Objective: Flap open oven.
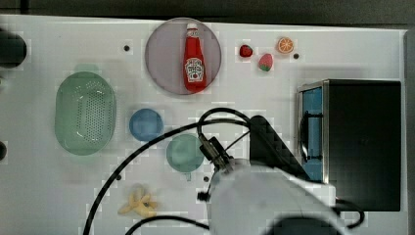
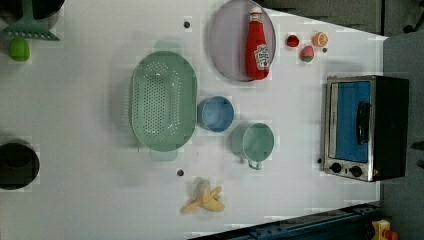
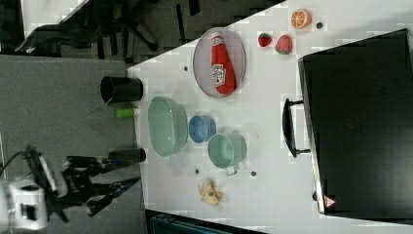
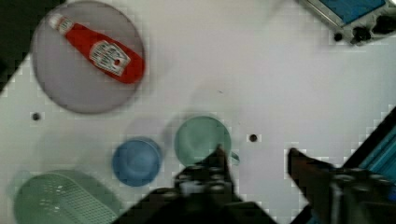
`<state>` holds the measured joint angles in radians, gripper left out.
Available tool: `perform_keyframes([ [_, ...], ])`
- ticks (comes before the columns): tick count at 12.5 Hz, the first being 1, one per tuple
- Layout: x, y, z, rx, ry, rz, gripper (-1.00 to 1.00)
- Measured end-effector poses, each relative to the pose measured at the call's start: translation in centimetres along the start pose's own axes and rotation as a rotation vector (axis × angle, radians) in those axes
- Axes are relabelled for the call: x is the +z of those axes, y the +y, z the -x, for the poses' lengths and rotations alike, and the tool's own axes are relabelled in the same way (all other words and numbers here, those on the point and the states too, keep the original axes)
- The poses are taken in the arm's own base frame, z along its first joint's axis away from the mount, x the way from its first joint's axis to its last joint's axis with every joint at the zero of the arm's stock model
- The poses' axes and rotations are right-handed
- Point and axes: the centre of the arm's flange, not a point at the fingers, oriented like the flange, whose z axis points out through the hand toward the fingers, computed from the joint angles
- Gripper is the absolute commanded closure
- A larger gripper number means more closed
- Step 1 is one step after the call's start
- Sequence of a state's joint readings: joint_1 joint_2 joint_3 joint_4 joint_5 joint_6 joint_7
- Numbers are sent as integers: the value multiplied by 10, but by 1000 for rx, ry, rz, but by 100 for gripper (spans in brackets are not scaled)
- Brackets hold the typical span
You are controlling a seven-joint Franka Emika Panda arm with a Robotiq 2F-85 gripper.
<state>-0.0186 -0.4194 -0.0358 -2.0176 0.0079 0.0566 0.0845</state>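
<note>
**Oven door shut, gripper spread above the table**

Oven [image 2: 367, 127] stands at the left view's right edge of the white table [image 2: 90, 165], its blue glass door closed flat against the silver frame, the black bar handle [image 2: 363, 122] running across the glass and two black knobs [image 2: 346, 170] beside the door. In the top view the oven [image 1: 364, 142] sits at the top view's right, partly covered by the arm's white body.

The gripper [image 4: 254, 163] hangs above the table with its two dark fingers [image 4: 219, 161] apart and nothing between them; bare table shows in the gap. One corner of the oven [image 4: 355, 18] with its knobs shows at the rim of the wrist view, well apart from the fingers.

Taking the oven as landmark in the left view: a green mug [image 2: 255, 142] is nearest, toward the left view's left, with a blue bowl [image 2: 216, 114] just beyond it and a green colander [image 2: 162, 100] beyond that. A grey plate [image 2: 225, 45] carrying a ketchup bottle [image 2: 257, 47] lies toward the left view's upper left of the oven. Two toy strawberries [image 2: 300, 47] and an orange slice [image 2: 320, 38] lie near the oven's upper side. A peeled banana [image 2: 205, 198] lies toward the lower left.
</note>
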Motion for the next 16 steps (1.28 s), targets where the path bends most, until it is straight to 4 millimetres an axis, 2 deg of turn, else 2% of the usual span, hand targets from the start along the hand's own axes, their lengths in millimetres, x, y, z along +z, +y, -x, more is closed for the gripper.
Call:
perform_keyframes([
  [1, 12, -2, -5, 6, -17, 21, 56],
  [2, 25, -2, -10, 13, -37, 38, 65],
  [5, 59, 0, -24, 39, -88, 88, 65],
  [7, 76, 3, -39, 50, -95, 112, 65],
  [9, 84, 6, -58, 3, -63, 84, 65],
  [13, 96, 34, -99, -181, 6, 76, 65],
  [16, 114, 58, -137, -363, 60, 33, 65],
])
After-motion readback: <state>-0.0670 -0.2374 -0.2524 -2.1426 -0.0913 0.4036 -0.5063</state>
